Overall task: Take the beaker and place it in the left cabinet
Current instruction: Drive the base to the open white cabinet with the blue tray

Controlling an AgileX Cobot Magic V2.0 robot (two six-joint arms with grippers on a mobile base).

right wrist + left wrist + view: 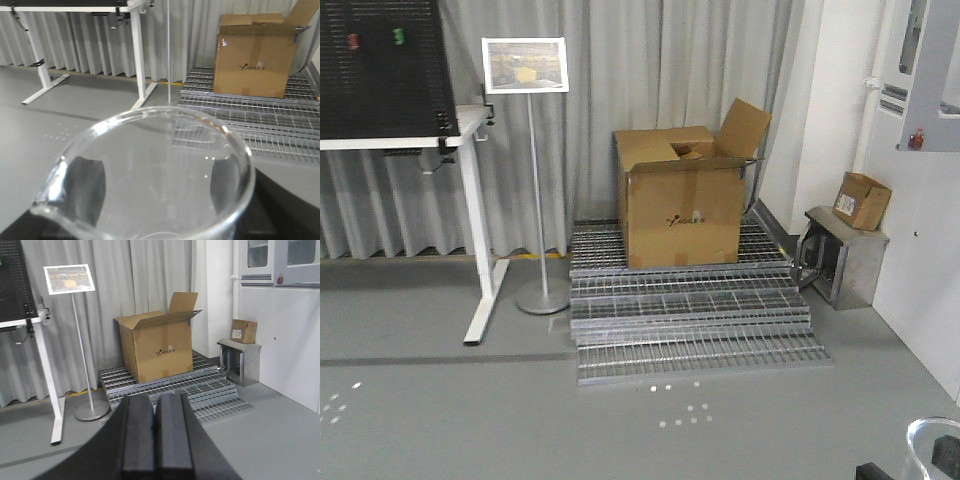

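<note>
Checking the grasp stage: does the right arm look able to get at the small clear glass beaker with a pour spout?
Yes, apparently: the beaker already sits between the right gripper's dark fingers, above the grey floor.

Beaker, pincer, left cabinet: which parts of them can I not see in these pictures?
- Beaker: in the right wrist view, the base is cut off by the lower edge and the markings are too faint to see. In the front view, only a piece of the rim shows at the bottom right corner.
- Right pincer: in the right wrist view, only dark blurred shapes show through the glass.
- Left cabinet: the top is cut off by the picture edge.
</note>
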